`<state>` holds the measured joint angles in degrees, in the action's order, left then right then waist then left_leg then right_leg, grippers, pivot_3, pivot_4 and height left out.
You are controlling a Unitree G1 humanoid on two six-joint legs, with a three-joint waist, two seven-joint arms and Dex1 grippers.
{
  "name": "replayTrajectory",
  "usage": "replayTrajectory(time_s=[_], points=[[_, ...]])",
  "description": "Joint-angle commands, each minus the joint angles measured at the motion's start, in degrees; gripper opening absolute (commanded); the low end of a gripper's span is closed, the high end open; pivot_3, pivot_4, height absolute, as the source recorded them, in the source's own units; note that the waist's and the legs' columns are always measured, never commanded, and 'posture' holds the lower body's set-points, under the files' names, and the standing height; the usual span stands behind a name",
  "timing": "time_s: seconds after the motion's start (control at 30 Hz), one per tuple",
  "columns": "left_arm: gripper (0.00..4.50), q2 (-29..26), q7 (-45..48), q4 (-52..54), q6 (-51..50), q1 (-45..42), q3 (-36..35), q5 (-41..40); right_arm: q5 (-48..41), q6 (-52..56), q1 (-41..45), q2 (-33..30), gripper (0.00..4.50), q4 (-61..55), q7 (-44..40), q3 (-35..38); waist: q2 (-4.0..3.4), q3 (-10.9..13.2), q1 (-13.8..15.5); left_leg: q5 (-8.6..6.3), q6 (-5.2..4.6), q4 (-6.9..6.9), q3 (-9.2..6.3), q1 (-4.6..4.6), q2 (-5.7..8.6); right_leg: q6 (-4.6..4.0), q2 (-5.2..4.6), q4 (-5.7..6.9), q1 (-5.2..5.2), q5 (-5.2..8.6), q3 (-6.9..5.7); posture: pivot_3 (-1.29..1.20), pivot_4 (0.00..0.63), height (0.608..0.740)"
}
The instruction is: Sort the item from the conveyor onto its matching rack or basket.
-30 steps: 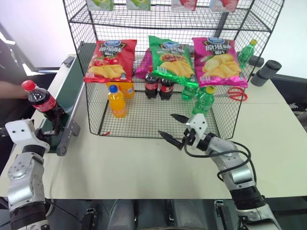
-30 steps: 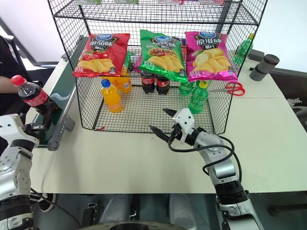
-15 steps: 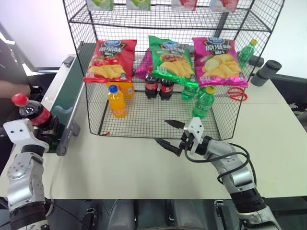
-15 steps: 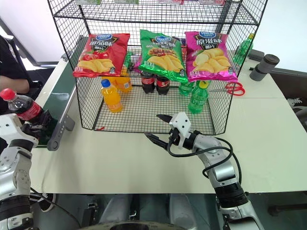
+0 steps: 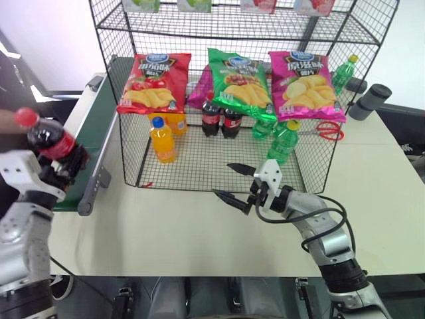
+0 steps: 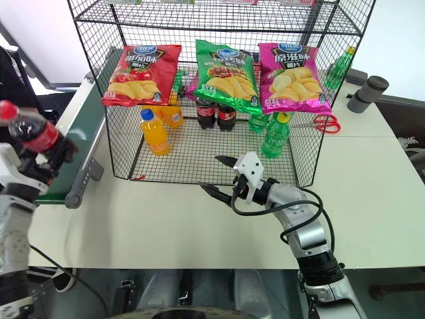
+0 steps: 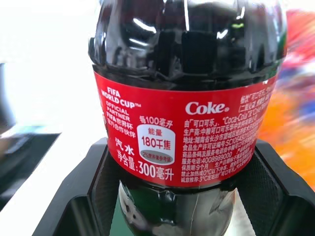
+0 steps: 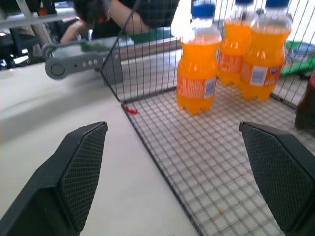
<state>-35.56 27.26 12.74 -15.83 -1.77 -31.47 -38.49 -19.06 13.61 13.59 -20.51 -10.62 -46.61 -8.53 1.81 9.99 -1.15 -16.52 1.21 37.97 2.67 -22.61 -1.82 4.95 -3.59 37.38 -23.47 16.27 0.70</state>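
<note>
One small plastic cola bottle (image 5: 50, 137), red-capped, is being gripped by the closed left gripper (image 5: 61, 171), its base hidden; the right gripper (image 5: 236, 181) is being held wide open, empty.

Red-handled scissors (image 5: 326, 130) and a grey cylinder (image 5: 368, 102) lay near the table's (image 5: 199, 239) far right corner.
</note>
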Motion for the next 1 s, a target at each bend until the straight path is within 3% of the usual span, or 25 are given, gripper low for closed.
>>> replayTrajectory(time_s=[0.03, 0.1, 0.23, 0.43, 0.67, 0.97, 1.0], points=[[2.85, -5.4, 6.9, 11.5, -9.7, 2.9, 0.6, -10.9, -4.6, 3.2, 2.0, -0.3, 4.50, -5.1, -1.1, 1.4, -0.05, 0.0, -0.1, 0.00, 0.00, -0.04, 0.00, 0.01, 0.01, 0.00, -0.01, -0.06, 0.01, 0.00, 0.00, 0.00, 0.150, 0.740], [2.85, -7.5, 8.5, 15.0, -13.6, 3.3, 3.5, -13.8, -8.3, 7.0, 3.3, -0.3, 4.50, -6.9, -1.5, 1.9, -0.16, 0.0, -0.1, 0.00, 0.00, -0.09, 0.01, 0.03, 0.01, 0.00, -0.02, -0.10, 0.02, 0.00, 0.00, 0.00, 0.150, 0.740], [2.85, -9.3, 11.9, 17.9, -16.8, 2.4, 12.8, -11.2, -14.5, 15.0, 5.5, -0.6, 4.50, -10.9, -1.1, 2.2, -0.17, 0.1, 0.0, 0.01, -0.01, -0.09, 0.00, 0.06, 0.01, -0.06, 0.00, -0.03, 0.02, 0.03, -0.02, 0.00, 0.150, 0.740], [2.85, -5.3, 15.3, 14.9, -14.6, -2.8, 24.7, -4.7, -17.7, 22.1, 7.6, 1.0, 4.50, -14.1, 3.5, 0.9, -0.17, 0.1, 0.1, 0.02, -0.02, -0.08, 0.01, 0.05, 0.03, -0.17, 0.02, -0.04, 0.02, 0.09, -0.02, 0.00, 0.150, 0.740], [2.85, -1.9, 20.0, 11.2, -14.0, -9.8, 31.5, -1.0, -21.2, 27.1, 8.4, 5.1, 4.50, -14.8, 7.7, -0.3, -0.17, 0.1, 0.1, 0.02, -0.04, -0.07, 0.03, 0.03, 0.05, -0.01, 0.09, -0.04, 0.02, 0.00, -0.01, 0.00, 0.150, 0.740], [2.85, -0.3, 23.5, 10.5, -14.3, -12.2, 34.6, 1.9, -20.3, 28.0, 9.1, 6.9, 4.50, -12.8, 9.0, -1.9, -0.17, 0.1, 0.2, 0.03, -0.06, -0.01, 0.05, 0.01, 0.06, 0.02, 0.21, -0.02, 0.02, -0.01, -0.01, 0.00, 0.150, 0.740], [2.85, -0.2, 23.5, 10.6, -14.3, -12.2, 34.5, 2.0, -20.3, 28.0, 9.0, 7.0, 3.95, -12.7, 9.0, -1.9, -0.17, 0.1, 0.2, 0.03, -0.06, -0.01, 0.05, 0.01, 0.05, 0.03, 0.23, -0.02, 0.02, -0.01, 0.00, 0.00, 0.150, 0.740]])
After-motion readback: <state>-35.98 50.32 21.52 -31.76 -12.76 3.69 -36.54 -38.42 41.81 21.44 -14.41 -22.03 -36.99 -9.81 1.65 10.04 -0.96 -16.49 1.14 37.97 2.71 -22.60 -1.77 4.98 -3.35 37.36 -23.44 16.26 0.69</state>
